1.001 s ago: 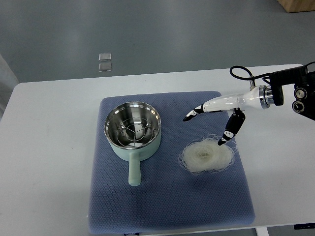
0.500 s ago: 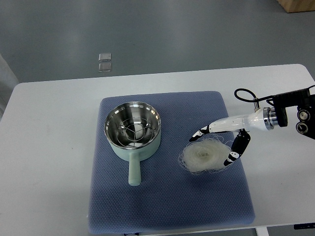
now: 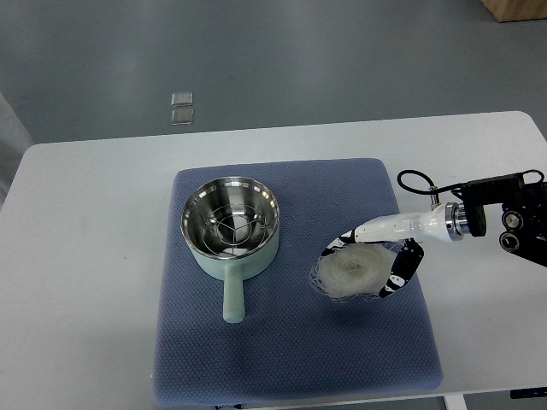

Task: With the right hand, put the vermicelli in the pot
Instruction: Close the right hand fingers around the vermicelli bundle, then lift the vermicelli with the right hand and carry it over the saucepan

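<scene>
Top view: right hand (image 3: 366, 260) straddling vermicelli (image 3: 352, 272) nest on blue mat (image 3: 295, 342), fingers spread around it, not yet gripping; grasp step underway; pot (image 3: 231, 226) sitting at ten o'clock from nest; next move needing fingers closing, lifting, carrying toward pot.

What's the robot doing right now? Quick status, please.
Right hand down at the vermicelli, fingers straddling the nest, nothing lifted yet. Pot sits open on the blue mat. Nothing between them.
</scene>
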